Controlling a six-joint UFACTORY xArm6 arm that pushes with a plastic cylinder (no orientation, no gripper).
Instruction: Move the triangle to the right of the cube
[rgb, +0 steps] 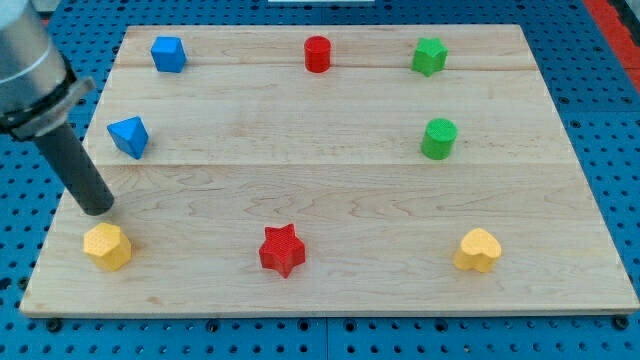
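A blue triangle block (129, 136) lies near the view's left edge of the wooden board. A blue cube (168, 54) sits above it, near the view's top left corner. My tip (98, 209) rests on the board below and slightly left of the triangle, a short gap away, and just above a yellow block (107, 246).
A red cylinder (317, 54) and a green block (429, 56) sit along the top. A green cylinder (438, 138) is at the right. A red star (282, 250) and a yellow heart block (478, 251) lie along the bottom. The board (330, 180) lies on a blue pegboard.
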